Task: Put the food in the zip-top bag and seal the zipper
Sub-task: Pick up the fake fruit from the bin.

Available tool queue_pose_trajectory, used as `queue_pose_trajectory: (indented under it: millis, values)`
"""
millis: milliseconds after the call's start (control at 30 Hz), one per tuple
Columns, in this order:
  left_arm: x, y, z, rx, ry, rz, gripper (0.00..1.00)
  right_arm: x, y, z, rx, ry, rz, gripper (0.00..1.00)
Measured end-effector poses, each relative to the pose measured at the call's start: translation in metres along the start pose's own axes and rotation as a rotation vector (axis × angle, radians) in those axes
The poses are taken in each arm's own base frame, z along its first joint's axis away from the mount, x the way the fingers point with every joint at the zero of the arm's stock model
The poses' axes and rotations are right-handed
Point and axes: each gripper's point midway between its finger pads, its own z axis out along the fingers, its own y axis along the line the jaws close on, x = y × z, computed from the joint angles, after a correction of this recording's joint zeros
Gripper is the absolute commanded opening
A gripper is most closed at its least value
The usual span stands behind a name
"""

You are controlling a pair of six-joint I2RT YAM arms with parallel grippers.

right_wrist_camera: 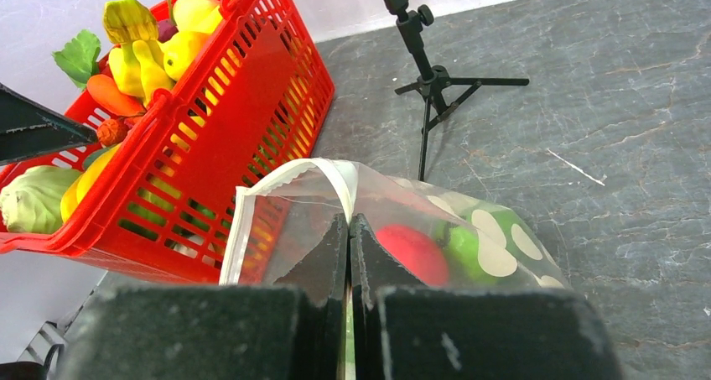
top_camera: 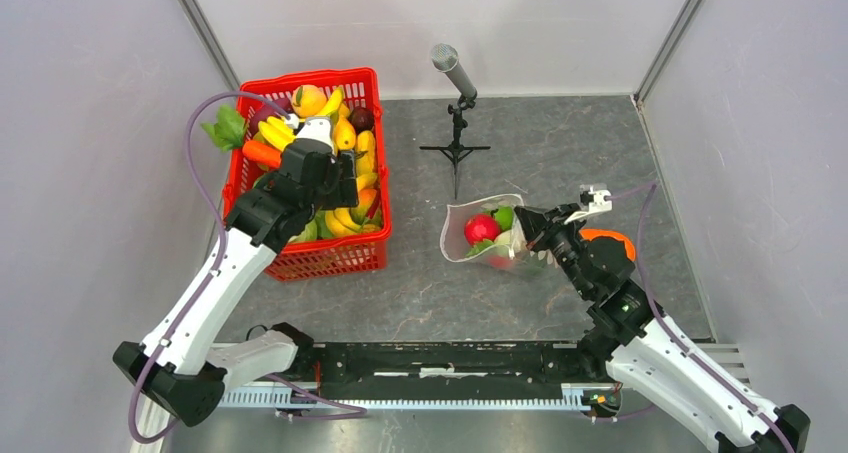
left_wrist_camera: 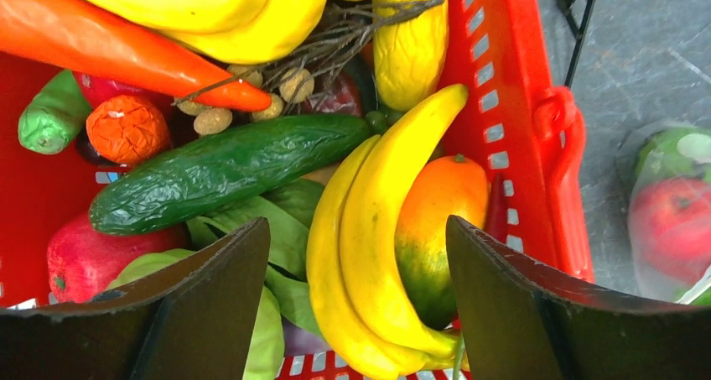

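Note:
My left gripper (top_camera: 330, 178) hangs open over the red basket (top_camera: 352, 258) full of food, and in the left wrist view (left_wrist_camera: 359, 254) its fingers straddle a pair of yellow bananas (left_wrist_camera: 369, 229) and an orange-green fruit (left_wrist_camera: 436, 221). My right gripper (top_camera: 530, 228) is shut on the near edge of the clear dotted zip-top bag (top_camera: 485, 235), holding its mouth open toward the basket. In the right wrist view (right_wrist_camera: 349, 229) its fingers pinch the bag by the white zipper strip (right_wrist_camera: 243, 221). A red piece (right_wrist_camera: 411, 252) and a green piece (right_wrist_camera: 465, 250) lie inside the bag.
A microphone on a small black tripod (top_camera: 456, 123) stands behind the bag. A carrot (left_wrist_camera: 117, 44) and a cucumber (left_wrist_camera: 218, 166) lie in the basket. An orange object (top_camera: 612, 241) lies behind my right wrist. Grey walls close in on both sides.

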Motion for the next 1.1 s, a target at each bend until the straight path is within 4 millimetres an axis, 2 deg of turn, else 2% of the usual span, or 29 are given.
queue_pose_trajectory:
  millis: [233,367,500,567,767,900,1100]
  values:
    - [0.018,0.005,0.013,-0.022,0.087,0.049,0.77,0.001,0.001,0.003,0.004,0.012,-0.003,0.01]
    - [0.037,0.008,0.022,-0.042,0.149,0.075,0.76,0.001,0.002,0.004,0.001,0.015,-0.004,0.01]
    - [0.047,0.011,0.025,-0.055,0.187,0.095,0.71,0.003,0.003,0.004,-0.005,0.021,-0.004,0.01]
    - [0.047,0.012,0.026,-0.055,0.188,0.097,0.70,0.003,0.003,0.004,-0.009,0.022,-0.004,0.01]
    - [0.048,0.012,0.028,-0.061,0.194,0.109,0.42,0.003,0.004,0.004,-0.011,0.024,-0.004,0.01]
    - [0.047,0.015,0.028,-0.073,0.183,0.108,0.32,0.003,0.004,0.004,-0.011,0.023,-0.004,0.01]
    - [0.027,0.028,0.016,-0.128,0.082,0.082,0.29,0.002,0.004,0.003,-0.011,0.021,-0.003,0.01]
